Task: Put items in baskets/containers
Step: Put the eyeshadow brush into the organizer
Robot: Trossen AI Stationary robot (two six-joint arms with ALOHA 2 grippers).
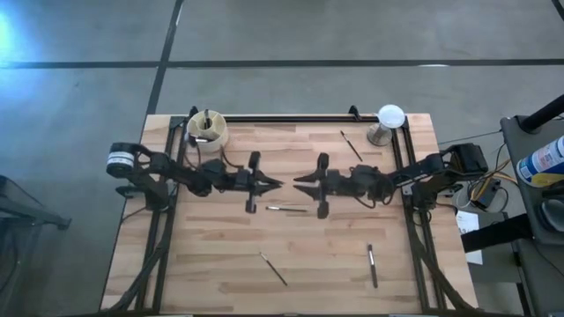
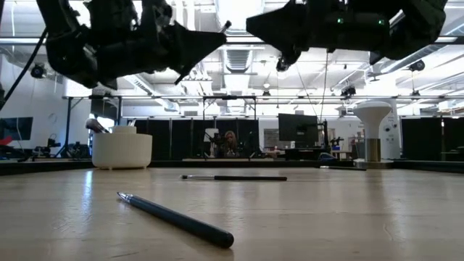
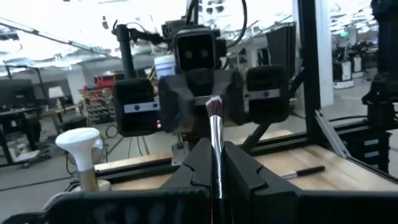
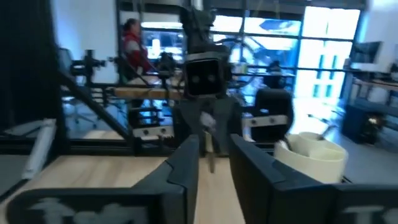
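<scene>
Both arms hover above the table's middle, tips facing each other a short gap apart. My left gripper (image 1: 275, 184) (image 3: 215, 163) is shut on a thin makeup brush (image 3: 216, 127) with a small dark bristle head (image 3: 213, 107). My right gripper (image 1: 298, 182) (image 4: 214, 158) is open and empty. The cream cup (image 1: 208, 129) (image 2: 122, 149) stands at the far left corner with a brush sticking out of it. Loose brushes lie flat on the wood: one under the grippers (image 1: 286, 209) (image 2: 235, 177), two near the front edge (image 1: 273, 269) (image 1: 372, 264), and one far right (image 1: 352, 145). My left gripper pinches the brush's handle (image 3: 217, 146) between its two fingers, a little below the bristle head. The fingers lie level, pointing toward the table's right, and cross the handle. The brush is lifted clear of the table, standing roughly upright with its bristle end up.
A white dome on a metal stand (image 1: 389, 121) (image 2: 373, 130) stands at the far right corner. Black frame rails run along the far, left and right table edges. A dark brush (image 2: 177, 217) lies close to the low camera. A person shows in the room behind.
</scene>
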